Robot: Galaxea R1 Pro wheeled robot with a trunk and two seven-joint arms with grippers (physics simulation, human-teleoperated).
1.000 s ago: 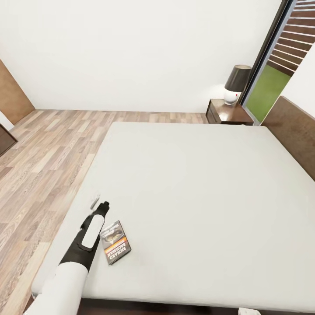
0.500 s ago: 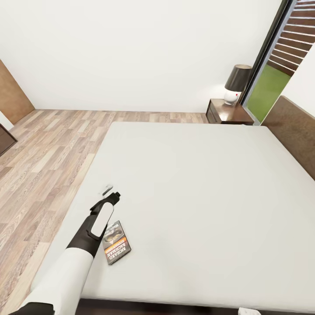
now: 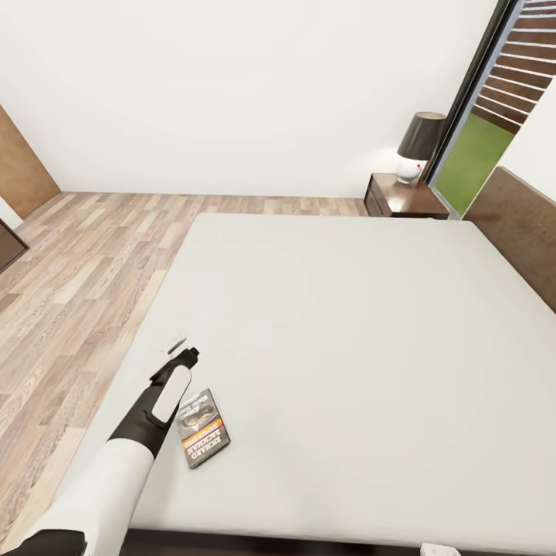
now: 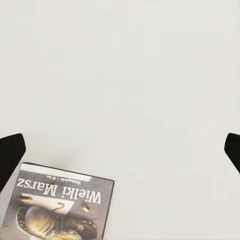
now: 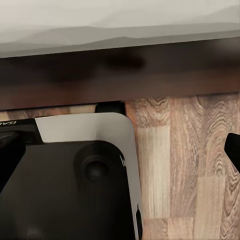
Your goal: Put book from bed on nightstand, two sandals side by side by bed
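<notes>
The left arm enters the head view from about seven o'clock and reaches toward one o'clock, white at the upper segment, then black with a white panel along the forearm. Its left end effector [image 3: 179, 349] sits at the far end, low and extended. In the left wrist view two dark fingertips [image 4: 10, 155] stand at opposite edges, wide apart with nothing between them. The right end effector [image 5: 120, 160] shows two dark tips at the nine and three o'clock edges, so its spread is wide.
</notes>
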